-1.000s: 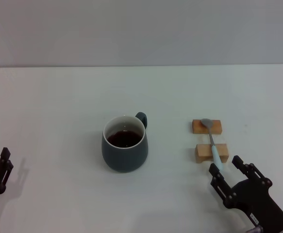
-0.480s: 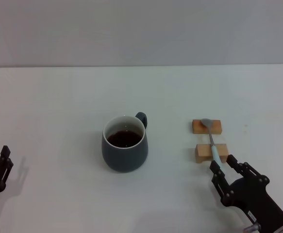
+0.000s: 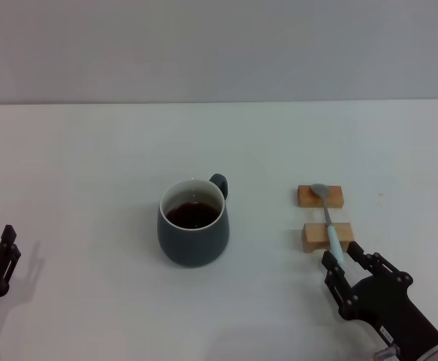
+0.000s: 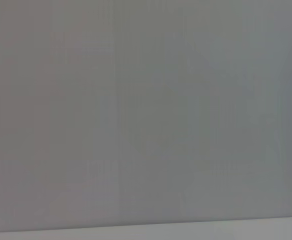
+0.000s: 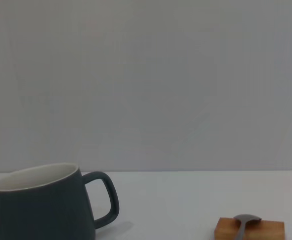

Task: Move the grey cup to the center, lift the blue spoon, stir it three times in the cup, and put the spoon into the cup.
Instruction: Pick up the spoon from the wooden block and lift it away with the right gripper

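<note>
Standing upright near the middle of the white table, the grey cup with dark liquid inside and its loop handle turned toward the far right. Well apart from it on the right, the blue spoon lying across two wooden blocks, metal bowl on the far block, pale handle over the near block and sticking out past its near edge. Right pincer low at the near right corner, fingers spread apart on either side of the handle tip, nothing clamped between them; touching the handle or just clear of it cannot be told. Left pincer parked at the near left edge, well apart from the cup, only its dark finger ends showing, open or closed cannot be told. Seen from the right wrist, the cup with pale rim and handle, and beside it the far block carrying the spoon's bowl. From the left wrist, only a plain grey wall above a pale strip of table.
</note>
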{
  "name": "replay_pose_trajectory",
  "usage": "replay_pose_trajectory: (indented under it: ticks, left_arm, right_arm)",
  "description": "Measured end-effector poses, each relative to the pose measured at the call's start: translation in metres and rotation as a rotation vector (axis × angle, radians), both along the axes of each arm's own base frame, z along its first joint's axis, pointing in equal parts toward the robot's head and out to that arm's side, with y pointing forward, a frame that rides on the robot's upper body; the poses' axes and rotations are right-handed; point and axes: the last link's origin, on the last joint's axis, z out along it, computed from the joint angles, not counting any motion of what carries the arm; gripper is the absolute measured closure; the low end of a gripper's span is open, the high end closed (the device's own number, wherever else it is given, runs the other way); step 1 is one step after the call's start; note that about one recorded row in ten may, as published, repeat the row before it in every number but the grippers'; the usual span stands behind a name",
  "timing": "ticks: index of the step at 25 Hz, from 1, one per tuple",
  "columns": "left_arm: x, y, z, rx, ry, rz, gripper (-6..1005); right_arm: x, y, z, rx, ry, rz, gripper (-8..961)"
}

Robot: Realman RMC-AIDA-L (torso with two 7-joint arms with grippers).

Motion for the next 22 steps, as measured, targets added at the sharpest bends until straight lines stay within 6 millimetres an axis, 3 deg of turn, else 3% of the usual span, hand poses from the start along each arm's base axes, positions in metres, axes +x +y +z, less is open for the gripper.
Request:
replay_pose_trajectory:
  ticks: [22]
  left_arm:
    - [-0.0001, -0.0012, -0.0006, -0.004, 0.000, 0.000, 314]
  right_arm:
    - [0.0035, 0.0008, 0.0031, 0.017, 0.000, -0.017, 557]
